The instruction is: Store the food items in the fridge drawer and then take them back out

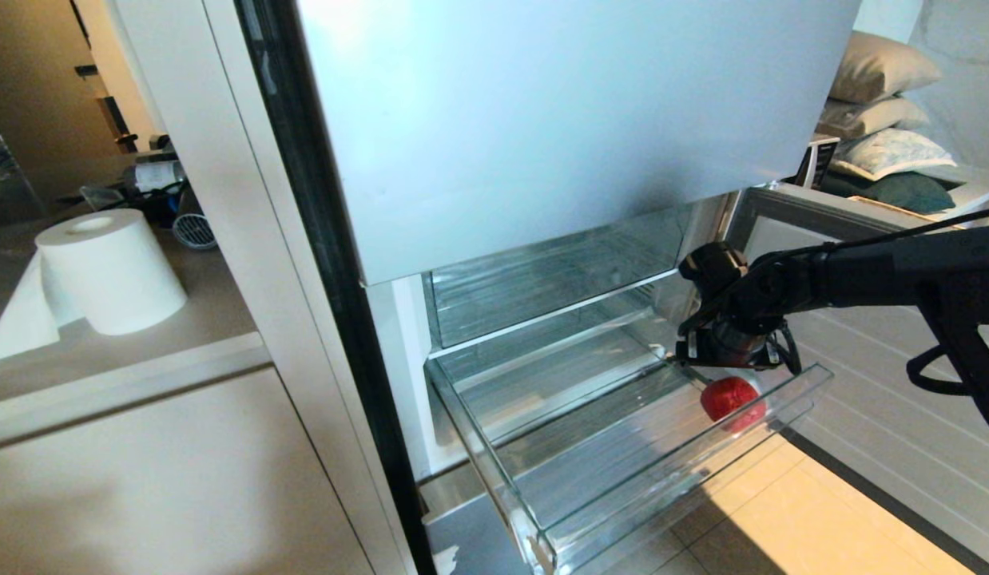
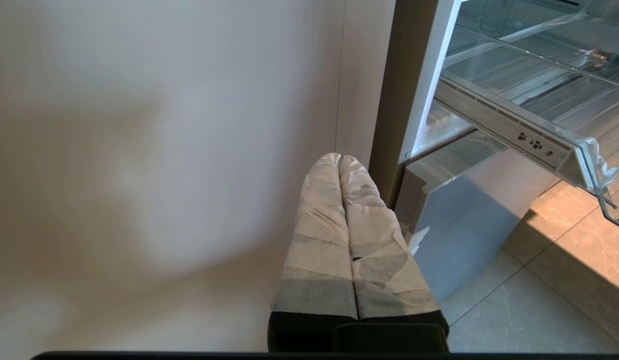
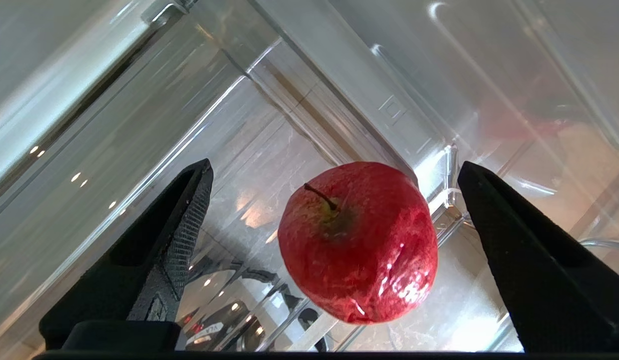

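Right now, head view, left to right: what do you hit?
Paper towel roll → black fridge edge strip → fridge drawer → red apple under the open right gripper → stacked pillows.

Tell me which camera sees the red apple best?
The right wrist view: the apple fills the middle, stem showing, between the open right tool. The head view shows it small in the fridge drawer. The left wrist view misses it.
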### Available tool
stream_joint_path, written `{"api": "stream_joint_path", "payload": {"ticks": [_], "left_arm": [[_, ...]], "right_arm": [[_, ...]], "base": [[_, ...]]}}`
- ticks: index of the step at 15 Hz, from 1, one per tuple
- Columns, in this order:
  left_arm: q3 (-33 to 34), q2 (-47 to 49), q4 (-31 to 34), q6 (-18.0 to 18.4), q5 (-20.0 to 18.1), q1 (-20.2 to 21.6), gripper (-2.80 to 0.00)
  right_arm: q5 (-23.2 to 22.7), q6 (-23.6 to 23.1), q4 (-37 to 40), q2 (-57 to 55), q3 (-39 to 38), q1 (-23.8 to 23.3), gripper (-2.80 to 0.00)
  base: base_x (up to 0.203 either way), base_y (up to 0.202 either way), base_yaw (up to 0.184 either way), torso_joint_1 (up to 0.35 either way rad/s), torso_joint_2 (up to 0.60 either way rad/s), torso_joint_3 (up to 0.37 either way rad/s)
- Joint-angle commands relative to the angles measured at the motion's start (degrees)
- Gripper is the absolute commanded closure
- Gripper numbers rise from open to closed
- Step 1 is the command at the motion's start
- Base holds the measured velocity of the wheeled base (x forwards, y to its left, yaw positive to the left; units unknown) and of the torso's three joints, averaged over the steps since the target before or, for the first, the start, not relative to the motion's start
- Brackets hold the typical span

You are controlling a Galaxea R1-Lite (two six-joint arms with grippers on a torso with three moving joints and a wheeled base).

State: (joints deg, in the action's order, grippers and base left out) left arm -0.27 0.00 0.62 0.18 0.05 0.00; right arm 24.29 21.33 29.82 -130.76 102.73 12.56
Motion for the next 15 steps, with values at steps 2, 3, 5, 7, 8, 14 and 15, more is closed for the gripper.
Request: {"api": "stream_joint_path", "payload": {"ticks": [2,3,5,7,8,14,15], "left_arm": [[0.00,0.09,-0.01,-0.01,0.04,0.00,0.00],[0.00,0.09,-0.01,-0.01,0.04,0.00,0.00],[0.00,0.09,0.08,-0.01,0.04,0.00,0.00],[0.00,0.09,-0.01,-0.01,0.04,0.00,0.00],[0.00,0.09,-0.01,-0.01,0.03,0.00,0.00],[0.00,0.09,-0.01,-0.01,0.04,0.00,0.00],[0.00,0.09,0.07,-0.01,0.04,0.00,0.00]], "right_arm": [[1.07,0.20,0.15,-0.38,0.01,0.08,-2.80],[2.47,0.32,0.15,-0.51,-0.05,0.10,-2.80],[3.48,0.55,0.15,-1.17,-0.30,0.24,-2.80],[3.48,1.26,0.15,-1.26,-0.69,0.72,-2.80],[3.49,3.05,0.15,-1.33,-0.99,0.94,-2.80],[5.60,3.53,0.89,-2.05,-1.21,1.60,-2.80],[5.63,3.58,1.99,-1.94,-1.13,1.68,-2.80]], "base": [[0.000,0.000,0.000,0.000,0.00,0.000],[0.000,0.000,0.000,0.000,0.00,0.000],[0.000,0.000,0.000,0.000,0.00,0.000],[0.000,0.000,0.000,0.000,0.00,0.000],[0.000,0.000,0.000,0.000,0.00,0.000],[0.000,0.000,0.000,0.000,0.00,0.000],[0.000,0.000,0.000,0.000,0.00,0.000]]}}
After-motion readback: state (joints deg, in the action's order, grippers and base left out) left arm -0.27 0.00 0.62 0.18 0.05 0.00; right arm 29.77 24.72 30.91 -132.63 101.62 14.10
